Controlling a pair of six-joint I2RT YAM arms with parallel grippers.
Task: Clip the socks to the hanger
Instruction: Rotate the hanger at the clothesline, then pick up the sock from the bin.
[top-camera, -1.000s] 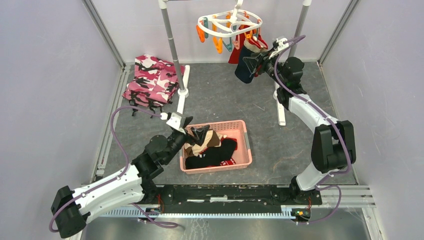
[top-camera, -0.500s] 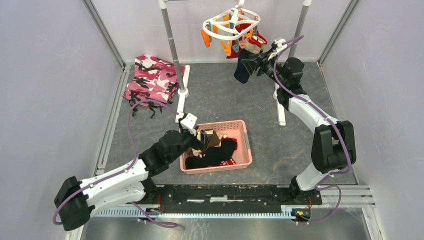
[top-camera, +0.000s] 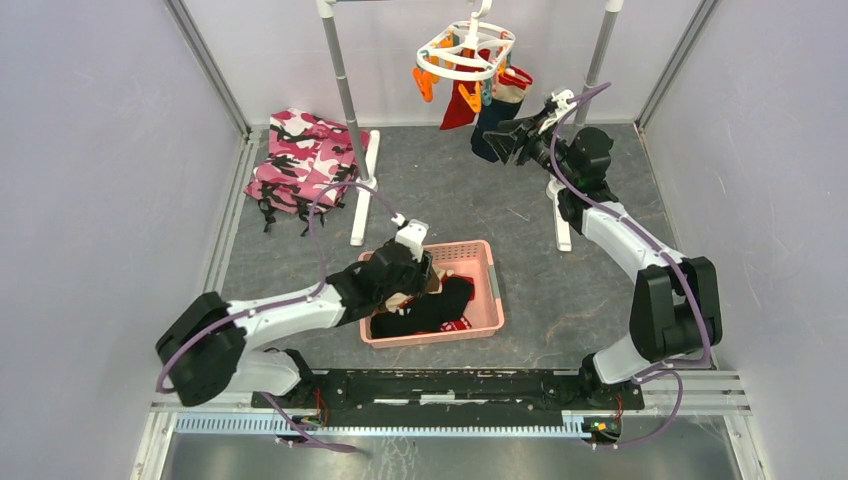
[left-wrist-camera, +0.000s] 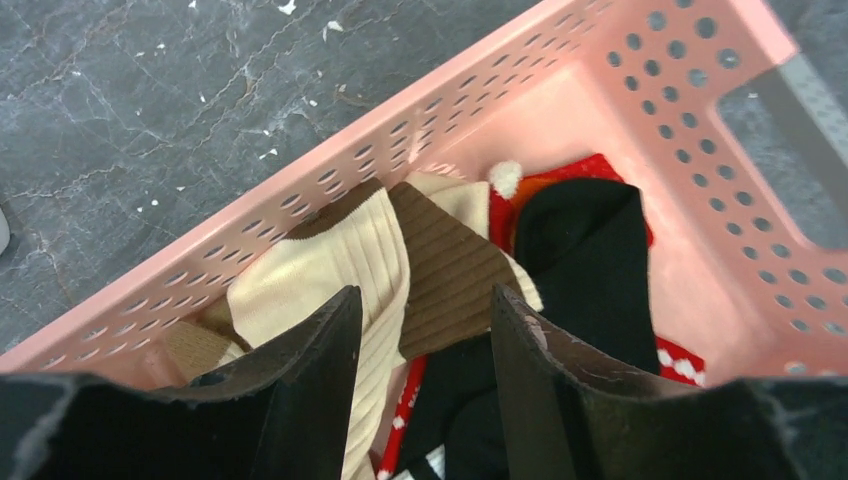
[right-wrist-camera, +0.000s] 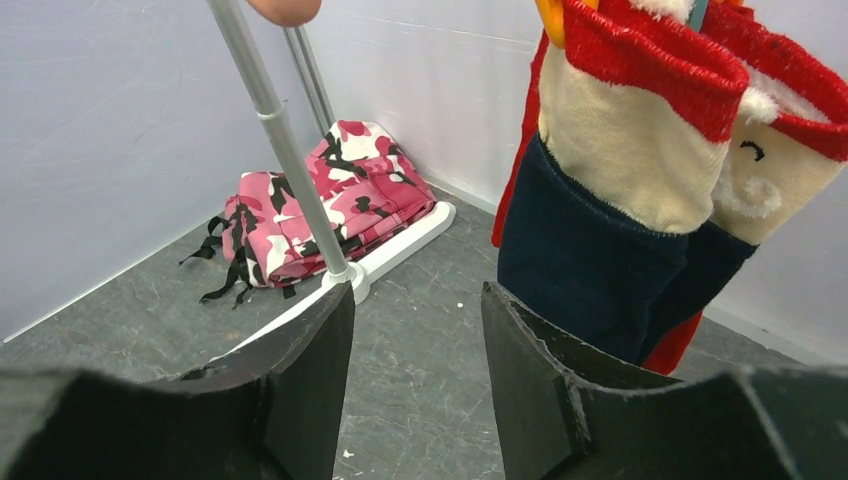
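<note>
Closing on the pile is where you can slip first. Your left gripper (left-wrist-camera: 423, 295) hangs low over the left end of the pink basket (left-wrist-camera: 420, 140), jaws spread astride the beige-and-brown sock (left-wrist-camera: 440, 260), with no fabric pinched that either view shows. That sock lies tangled against its neighbours, so a deep bite could lift two at once. The perforated wall is just beside your left finger, so a snag there could drag the whole basket.

Further right, at the far side, your right gripper (right-wrist-camera: 418, 290) is spread and empty, just beside the hung socks (right-wrist-camera: 620, 150). The hanger (top-camera: 466, 50) dangles freely from its hook, so a nudge from you could set it swinging, tug a cuff out of its clip, or spoil your aim at a free clip.

The basket sits near the middle of the floor. It holds the beige-and-brown sock at its left end, a black sock (left-wrist-camera: 590, 250) to the right of it, and red fabric (left-wrist-camera: 680, 355) with white marks beneath; how many lie underneath you cannot tell. The hanger carries two socks with red cuffs, cream bands and navy feet, and something red behind them.
</note>
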